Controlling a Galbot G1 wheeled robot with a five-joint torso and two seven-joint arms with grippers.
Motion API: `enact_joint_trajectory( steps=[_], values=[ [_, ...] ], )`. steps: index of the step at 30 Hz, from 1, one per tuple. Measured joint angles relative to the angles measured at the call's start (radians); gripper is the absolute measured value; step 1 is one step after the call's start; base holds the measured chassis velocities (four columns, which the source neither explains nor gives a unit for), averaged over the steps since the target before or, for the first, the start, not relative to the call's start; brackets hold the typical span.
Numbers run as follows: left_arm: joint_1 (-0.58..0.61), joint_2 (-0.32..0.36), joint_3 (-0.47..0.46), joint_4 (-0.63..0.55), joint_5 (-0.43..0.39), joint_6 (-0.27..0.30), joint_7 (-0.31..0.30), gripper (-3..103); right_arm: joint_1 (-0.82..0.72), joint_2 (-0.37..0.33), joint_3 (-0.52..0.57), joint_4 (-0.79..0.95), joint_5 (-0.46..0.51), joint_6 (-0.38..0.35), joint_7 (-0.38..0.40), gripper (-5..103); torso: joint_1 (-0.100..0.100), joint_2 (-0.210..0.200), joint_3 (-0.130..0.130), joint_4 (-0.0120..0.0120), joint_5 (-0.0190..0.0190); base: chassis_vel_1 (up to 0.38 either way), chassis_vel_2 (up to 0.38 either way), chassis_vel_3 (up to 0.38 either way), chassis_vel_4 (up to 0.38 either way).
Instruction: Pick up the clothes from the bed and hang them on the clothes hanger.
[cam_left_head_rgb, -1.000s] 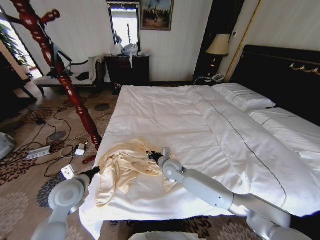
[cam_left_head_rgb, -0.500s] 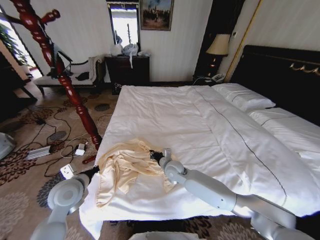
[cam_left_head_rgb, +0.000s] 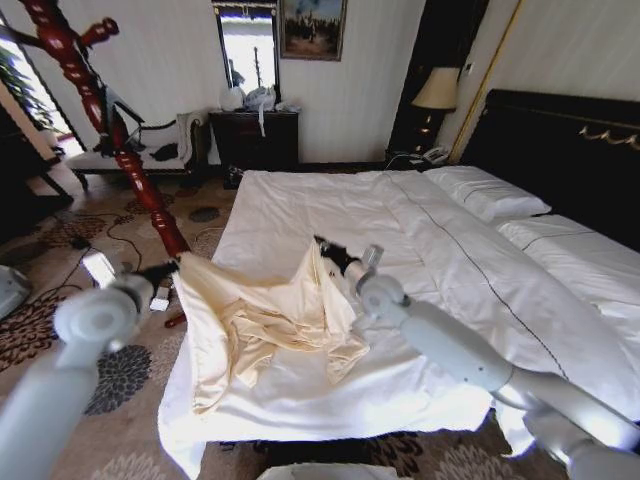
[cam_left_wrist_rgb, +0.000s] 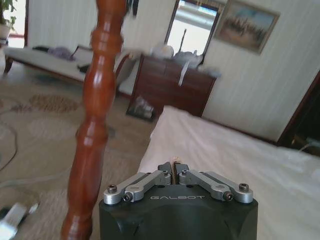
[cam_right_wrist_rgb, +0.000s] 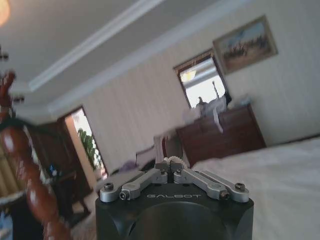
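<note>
Both your pincers risen since last frame: left pincer and right pincer each pressed together on corner of clothes, top edge stretched between them above bed, lower folds resting on sheet; coat stand just beside left pincer

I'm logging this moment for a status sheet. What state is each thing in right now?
Clothes: pinched at two upper corners, top lifted, lower part on the bed.
Left gripper: shut on the clothes.
Right gripper: shut on the clothes.
Bed: made, white sheets.
Coat stand: upright beside the bed.
</note>
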Motion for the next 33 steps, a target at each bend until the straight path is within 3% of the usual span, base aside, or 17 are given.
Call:
enact_joint_trajectory(
  steps=[1, 4, 6, 9, 11, 15, 22, 25, 28, 30, 31, 33],
  values=[
    [0.000, 0.000, 0.000, 0.000, 0.000, 0.000, 0.000, 2, 0.000, 0.000, 0.000, 0.000, 0.000, 0.000, 0.000, 1, 0.000, 0.000, 0.000, 0.0000, 0.0000, 0.000, 0.000, 0.000, 0.000],
    [-0.187, 0.092, 0.067, 0.089, -0.033, -0.026, 0.067, 2, 0.120, 0.006, 0.033, -0.030, 0.063, -0.001, 0.017, 1, 0.000, 0.000, 0.000, -0.0002, 0.0004, 0.000, 0.000, 0.000, 0.000],
    [-0.213, 0.109, 0.072, 0.100, -0.038, -0.032, 0.081, 2, 0.140, 0.008, 0.037, -0.035, 0.070, -0.001, 0.017, 1, 0.000, 0.000, 0.000, 0.0000, 0.0003, 0.000, 0.000, 0.000, 0.000],
    [-0.307, 0.187, 0.078, 0.137, -0.064, -0.060, 0.133, 2, 0.229, 0.014, 0.070, -0.044, 0.112, 0.001, 0.017, 1, 0.000, 0.000, 0.000, 0.0010, 0.0002, 0.000, 0.000, 0.000, 0.000],
    [-0.316, 0.200, 0.075, 0.137, -0.071, -0.064, 0.140, 2, 0.238, 0.014, 0.079, -0.040, 0.117, 0.002, 0.017, 1, 0.000, 0.000, 0.000, 0.0009, 0.0002, 0.000, 0.000, 0.000, 0.000],
    [-0.328, 0.296, 0.038, 0.090, -0.102, -0.095, 0.183, 2, 0.287, -0.010, 0.152, 0.023, 0.151, 0.009, 0.052, 1, -0.001, 0.000, 0.000, 0.0001, 0.0004, 0.000, 0.000, 0.000, 0.000],
    [-0.341, 0.397, -0.015, 0.032, -0.118, -0.156, 0.196, 2, 0.320, -0.070, 0.253, 0.110, 0.197, 0.008, 0.102, 1, -0.001, 0.000, 0.000, 0.0001, 0.0003, 0.000, 0.000, 0.000, 0.000],
    [-0.342, 0.466, -0.107, -0.026, -0.159, -0.178, 0.180, 2, 0.323, -0.149, 0.338, 0.207, 0.242, -0.006, 0.141, 1, -0.001, 0.000, 0.000, 0.0002, 0.0008, 0.000, 0.000, 0.000, 0.000],
    [-0.339, 0.490, -0.168, -0.052, -0.189, -0.178, 0.164, 2, 0.319, -0.203, 0.383, 0.266, 0.265, -0.015, 0.151, 1, -0.001, 0.000, 0.000, 0.0000, 0.0007, 0.000, 0.000, 0.000, 0.000],
    [-0.339, 0.518, -0.245, -0.075, -0.238, -0.176, 0.131, 2, 0.311, -0.288, 0.447, 0.335, 0.307, -0.029, 0.156, 1, -0.001, 0.000, -0.001, -0.0001, 0.0010, 0.000, 0.000, 0.000, 0.000],
    [-0.339, 0.518, -0.245, -0.075, -0.238, -0.176, 0.131, 2, 0.311, -0.288, 0.447, 0.335, 0.307, -0.029, 0.156, 1, -0.001, 0.000, -0.001, -0.0001, 0.0010, 0.000, 0.000, 0.000, 0.000],
    [-0.351, 0.557, -0.291, -0.065, -0.260, -0.156, 0.119, 2, 0.342, -0.382, 0.509, 0.362, 0.389, -0.056, 0.155, 1, -0.001, 0.001, -0.001, 0.0000, 0.0010, 0.000, 0.000, 0.000, 0.000]
  ],
)
